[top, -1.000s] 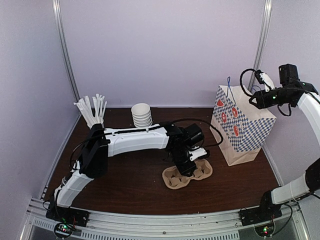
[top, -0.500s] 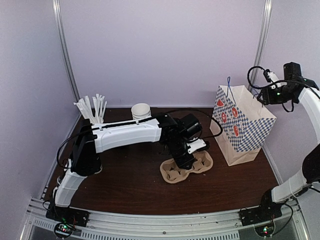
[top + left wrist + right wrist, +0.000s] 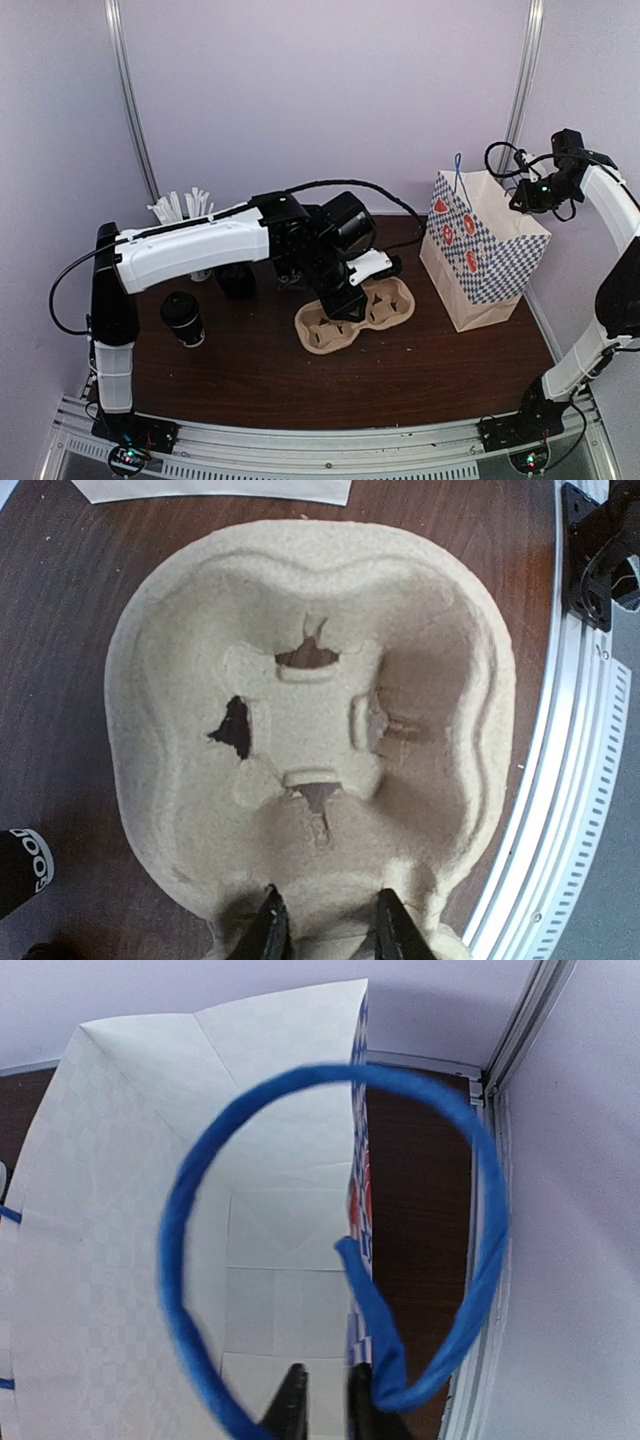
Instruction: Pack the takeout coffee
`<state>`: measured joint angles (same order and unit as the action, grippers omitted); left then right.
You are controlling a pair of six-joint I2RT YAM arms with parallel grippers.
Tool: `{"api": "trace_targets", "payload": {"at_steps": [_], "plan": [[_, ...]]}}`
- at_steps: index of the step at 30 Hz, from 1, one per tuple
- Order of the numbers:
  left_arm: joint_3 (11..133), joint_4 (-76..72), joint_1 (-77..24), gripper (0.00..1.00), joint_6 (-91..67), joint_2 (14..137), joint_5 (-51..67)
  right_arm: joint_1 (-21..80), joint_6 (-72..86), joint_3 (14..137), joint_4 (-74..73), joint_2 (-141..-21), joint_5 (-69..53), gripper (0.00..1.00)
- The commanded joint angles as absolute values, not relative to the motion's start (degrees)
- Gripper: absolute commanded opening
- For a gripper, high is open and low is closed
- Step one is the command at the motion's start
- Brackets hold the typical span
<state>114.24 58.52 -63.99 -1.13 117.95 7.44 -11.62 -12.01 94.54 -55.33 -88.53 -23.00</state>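
Two arms here. The left gripper [image 3: 330,912] reaches far across the table [image 3: 420,380], angled down and clamped on the middle bridge of the one pulp cup carrier [image 3: 300,680]. The right gripper [image 3: 325,1388] hangs high over the one checkered paper bag [image 3: 485,250]. Its fingers sit close together by the blue handle [image 3: 200,1180], but I can't tell if they're gripping it. The one takeout coffee [image 3: 183,318] stands on the table, well left of the carrier.
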Motion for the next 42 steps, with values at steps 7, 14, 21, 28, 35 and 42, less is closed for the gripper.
{"api": "trace_targets", "payload": {"at_steps": [7,14,21,28,35,42], "plan": [[112.3,63.7,-60.4,0.26,3.3,102.5,3.2,-10.4,-14.3,101.7,-60.7,-91.9,-43.9,0.00],[116.4,68.4,-57.8,0.26,5.1,96.2,-4.0,-0.4,-19.1,103.9,-67.2,-88.4,-49.2,0.00],[120.4,71.2,-55.4,0.28,6.0,89.5,-6.6,14.0,-23.0,104.6,-72.7,-88.5,-55.4,0.00],[125.5,73.3,-55.5,0.28,5.5,86.7,-5.0,25.4,-23.9,112.0,-76.5,-94.0,-59.2,0.00],[126.8,70.1,-55.4,0.28,6.1,84.2,2.3,32.6,-26.2,117.2,-78.5,-103.0,-59.4,0.00],[124.9,67.9,-55.4,0.28,6.7,83.4,4.2,36.6,-28.2,123.1,-80.2,-110.3,-57.7,0.00]]}}
